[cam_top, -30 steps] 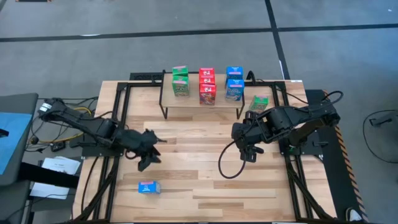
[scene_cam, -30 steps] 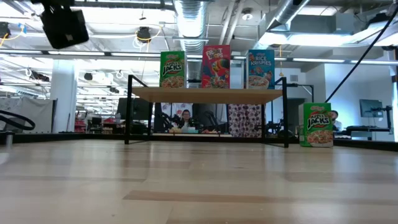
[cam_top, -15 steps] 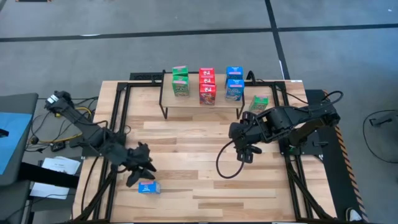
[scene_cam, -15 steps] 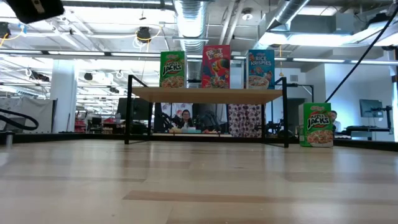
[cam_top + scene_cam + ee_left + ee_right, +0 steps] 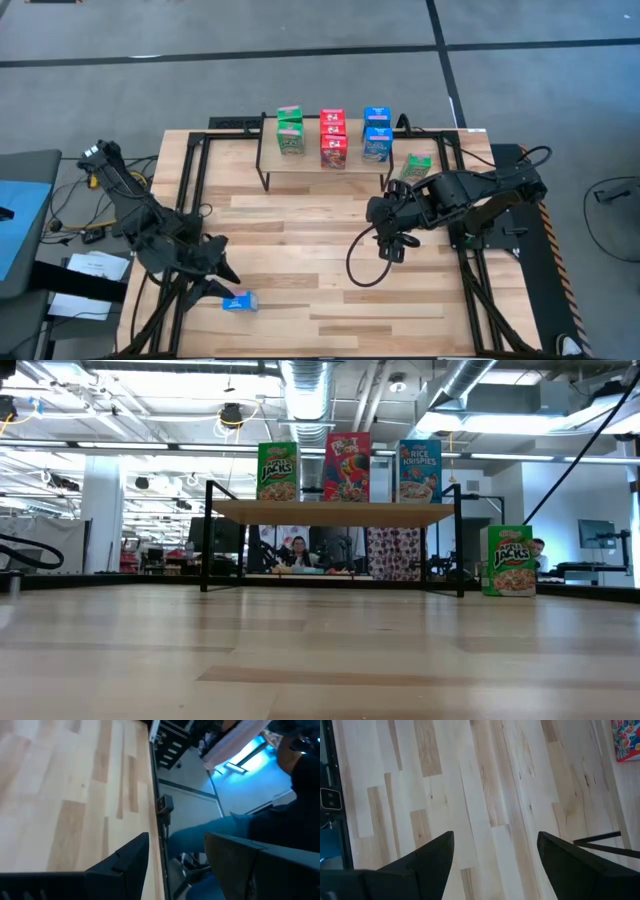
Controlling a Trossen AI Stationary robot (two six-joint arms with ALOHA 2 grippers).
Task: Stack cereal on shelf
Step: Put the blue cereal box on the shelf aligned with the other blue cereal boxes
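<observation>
Left hand (image 5: 212, 274), fingers spread and empty, hovers at 10 o'clock of the lying blue cereal box (image 5: 238, 301) — reach-to-pick step; next, descend and clench.

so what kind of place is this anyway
Probably an open-plan robotics lab or workshop: exposed ceiling ducts and pipes overhead, desks with a monitor behind the wooden table, and a small shelf of toy cereal boxes.
</observation>
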